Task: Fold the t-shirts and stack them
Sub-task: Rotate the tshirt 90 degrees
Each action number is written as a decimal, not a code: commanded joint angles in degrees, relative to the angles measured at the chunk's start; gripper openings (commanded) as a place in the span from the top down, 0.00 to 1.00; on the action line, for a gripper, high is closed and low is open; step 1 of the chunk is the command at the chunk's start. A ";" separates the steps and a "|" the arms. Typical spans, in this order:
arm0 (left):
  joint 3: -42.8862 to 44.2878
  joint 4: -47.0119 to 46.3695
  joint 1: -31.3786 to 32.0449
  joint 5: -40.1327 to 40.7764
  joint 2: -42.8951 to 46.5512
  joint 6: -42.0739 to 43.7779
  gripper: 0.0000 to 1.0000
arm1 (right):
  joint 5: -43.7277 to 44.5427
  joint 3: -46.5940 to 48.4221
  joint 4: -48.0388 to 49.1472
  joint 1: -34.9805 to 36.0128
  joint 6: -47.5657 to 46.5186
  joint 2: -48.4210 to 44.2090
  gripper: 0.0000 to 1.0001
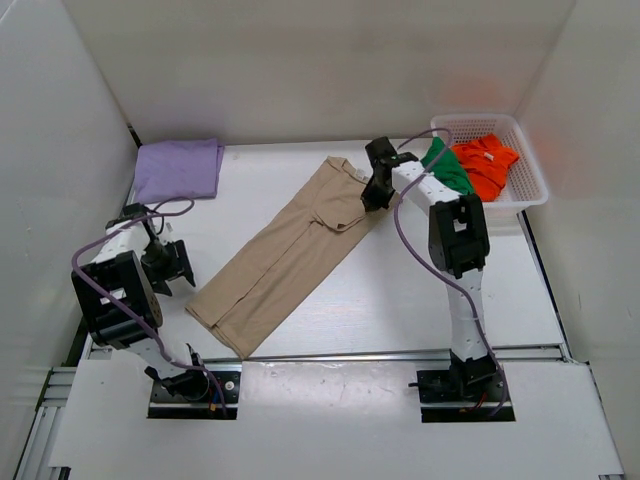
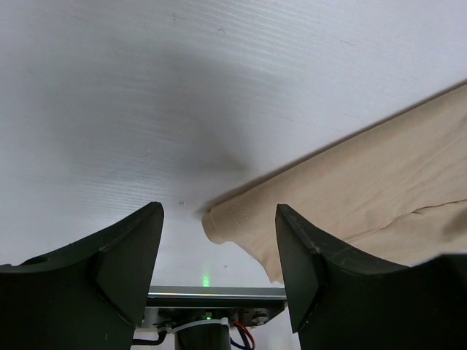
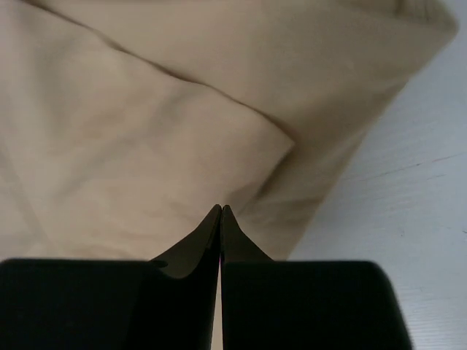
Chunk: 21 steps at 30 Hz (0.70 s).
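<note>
While the narrow-folded tan beige cloth t-shirt (image 1: 285, 255) lies diagonal mid-table, left gripper (image 1: 176, 264) sits spread by its 7 o'clock hem, probably for a grab; right gripper (image 1: 374, 192), pressed together, empty, hovers over the 1 o'clock end.

A spread shirt (image 1: 285, 250) lies mid-table (image 1: 420, 300), running near left to far right. A folded shirt (image 1: 178, 170) sits far left. Far right, a basket (image 1: 528, 172) holds a third shirt (image 1: 447, 168) left of a fourth shirt (image 1: 486, 165). The left gripper (image 1: 178, 268) is left of the spread shirt's near end, and the right gripper (image 1: 372, 195) is at its far end.
</note>
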<state>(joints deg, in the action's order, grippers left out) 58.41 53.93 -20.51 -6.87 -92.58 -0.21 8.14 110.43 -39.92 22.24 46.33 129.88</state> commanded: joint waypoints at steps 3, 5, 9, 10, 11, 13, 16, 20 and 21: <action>1.79 0.03 -0.23 -0.07 5.21 0.21 0.26 | -4.18 -1.54 -4.20 0.35 6.13 4.40 0.98; 2.31 -0.49 -0.23 0.46 6.00 0.21 0.26 | -4.19 1.26 -4.72 0.35 7.46 6.42 1.00; 5.04 -0.49 -0.23 0.46 8.11 0.21 0.26 | -8.66 17.53 -4.73 -2.28 11.85 18.16 1.00; 5.83 0.03 -0.23 0.46 8.11 0.21 0.26 | -9.45 22.76 -3.07 -2.90 14.03 20.82 1.00; 6.62 0.03 -0.23 0.46 8.11 0.21 0.25 | -10.59 26.90 0.25 -3.60 15.45 23.20 1.00; 8.47 0.03 -0.23 0.46 8.73 0.21 0.25 | -15.51 29.14 17.91 -5.53 23.14 25.94 1.00; 9.70 0.56 0.83 0.46 8.21 0.21 0.25 | -14.56 31.50 33.96 -6.07 27.15 27.53 1.00; 10.85 0.56 3.28 -0.07 8.20 0.21 0.24 | -17.72 24.28 36.33 -5.02 12.71 15.73 0.93; 11.54 0.56 4.33 -0.07 9.07 0.21 0.24 | -17.72 19.43 35.54 -5.01 9.52 11.57 0.89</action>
<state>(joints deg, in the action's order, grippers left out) 67.42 54.37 -18.20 -6.46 -86.39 -0.21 -6.79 135.26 -11.99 15.73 64.40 154.69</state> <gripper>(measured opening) 0.761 0.093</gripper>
